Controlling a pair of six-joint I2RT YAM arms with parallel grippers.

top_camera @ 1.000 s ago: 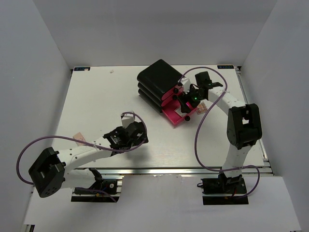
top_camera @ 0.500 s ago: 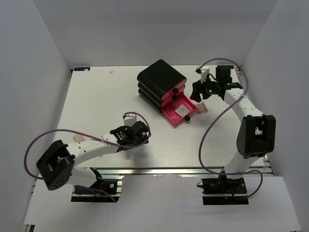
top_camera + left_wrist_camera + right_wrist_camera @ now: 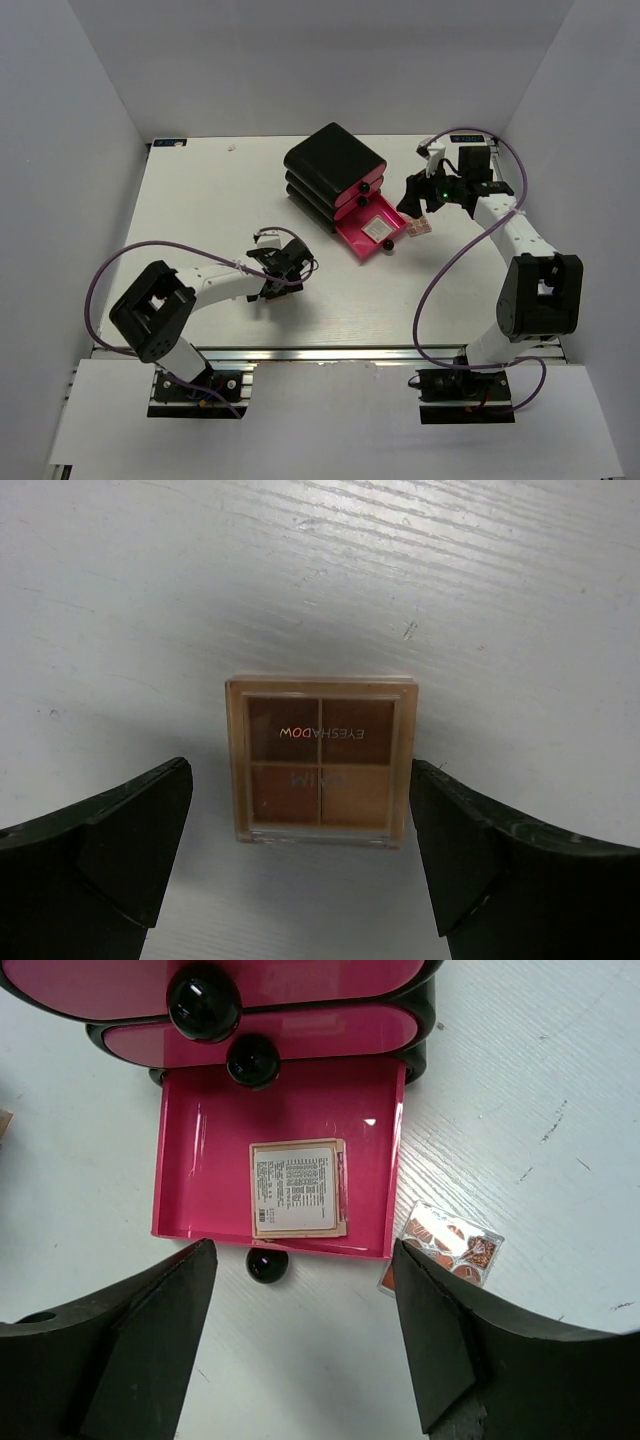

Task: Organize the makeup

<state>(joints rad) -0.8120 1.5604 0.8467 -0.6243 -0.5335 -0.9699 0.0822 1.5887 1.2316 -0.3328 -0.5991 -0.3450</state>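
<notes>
one white table (image 3: 200, 200) carries one black three-drawer box (image 3: 333, 165) with pink fronts, in the upper middle of the top view. its bottom drawer (image 3: 190, 1160) is pulled open and holds one square palette (image 3: 297, 1188), label side up; the other two drawers are shut. two pincers, both spread wide and empty: the right gripper (image 3: 300, 1290) hovers over the open drawer, and the left gripper (image 3: 298, 810) straddles an eyeshadow palette (image 3: 320, 760) on the table without touching it. four palettes in all, the third, a clear-lidded palette (image 3: 443, 1246), lying just right of the drawer. three round black knobs (image 3: 203, 1002).
</notes>
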